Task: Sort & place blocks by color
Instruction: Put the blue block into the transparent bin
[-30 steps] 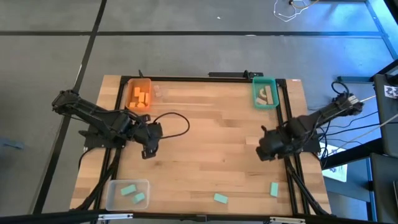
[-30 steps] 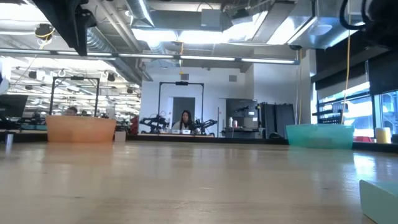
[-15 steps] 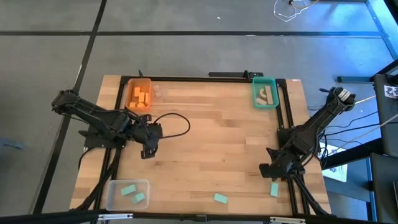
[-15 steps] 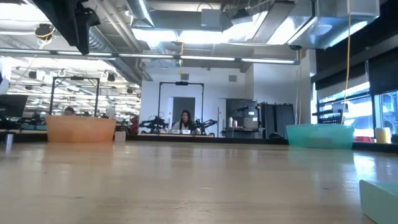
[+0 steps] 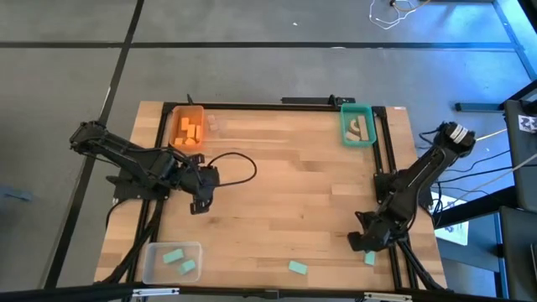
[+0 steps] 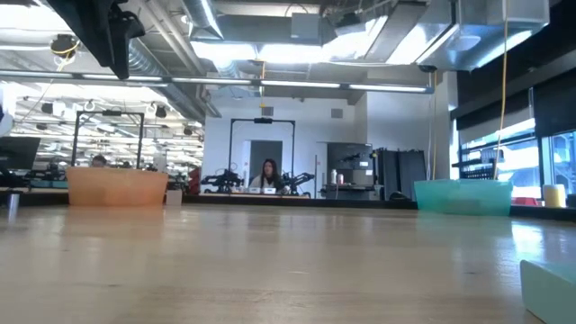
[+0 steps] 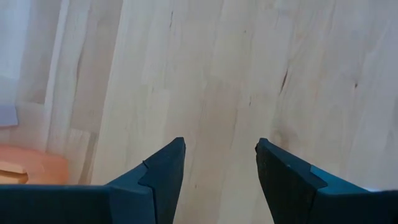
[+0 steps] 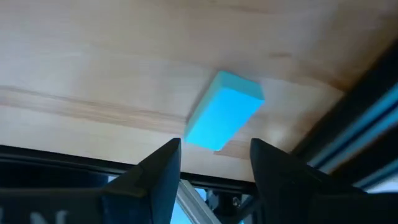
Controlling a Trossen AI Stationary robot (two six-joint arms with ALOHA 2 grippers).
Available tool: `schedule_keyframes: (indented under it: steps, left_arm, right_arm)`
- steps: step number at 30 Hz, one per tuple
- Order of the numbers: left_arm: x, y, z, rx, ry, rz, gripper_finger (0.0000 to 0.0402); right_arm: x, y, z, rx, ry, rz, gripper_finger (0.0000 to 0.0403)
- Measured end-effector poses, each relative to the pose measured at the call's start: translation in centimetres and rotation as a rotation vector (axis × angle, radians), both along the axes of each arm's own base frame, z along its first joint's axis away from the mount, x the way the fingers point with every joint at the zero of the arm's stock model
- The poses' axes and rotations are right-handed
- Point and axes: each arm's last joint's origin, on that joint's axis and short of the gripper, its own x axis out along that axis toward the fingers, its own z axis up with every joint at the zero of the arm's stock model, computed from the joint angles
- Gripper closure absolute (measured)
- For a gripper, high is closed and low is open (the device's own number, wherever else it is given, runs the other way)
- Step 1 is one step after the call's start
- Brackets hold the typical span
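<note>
My right gripper [image 5: 362, 244] is open and hovers near the table's near-right corner, just beside a mint-teal block [image 5: 370, 257] lying flat on the wood; in the right wrist view that block [image 8: 224, 110] shows ahead of my open right gripper [image 8: 214, 155], untouched. Another teal block [image 5: 297, 268] lies near the near edge. Two teal blocks [image 5: 179, 261] rest in the clear bin. Orange blocks [image 5: 190, 131] sit in the orange bin, pale wood blocks [image 5: 360, 127] in the teal bin. My left gripper [image 5: 199, 204] waits open over bare table [image 7: 217, 149] at the left.
The orange bin [image 5: 188, 126] stands at the far left, the teal bin [image 5: 357, 124] at the far right, the clear bin [image 5: 172, 261] at the near left corner. A black cable [image 5: 235, 168] loops by my left arm. A black frame rail [image 5: 388, 168] runs along the table's right edge.
My right arm has swung toward the table's near edge, carrying its gripper from mid-right down to the teal block at the near-right corner. The left arm and all blocks have stayed put.
</note>
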Motion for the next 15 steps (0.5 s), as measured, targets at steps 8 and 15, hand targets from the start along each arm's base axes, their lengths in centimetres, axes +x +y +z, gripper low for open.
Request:
schedule_keyframes:
  steps: [8,15]
  left_arm:
    - [0.0,0.0,0.0,-0.006,0.002,-0.002,0.0214]
    - [0.0,0.0,0.0,-0.007,0.002,-0.002,0.0214]
  right_arm:
    - [0.0,1.0,-1.5,-0.006,0.088,0.056,0.021]
    - [0.0,1.0,-1.7,-0.016,0.095,0.053,0.021]
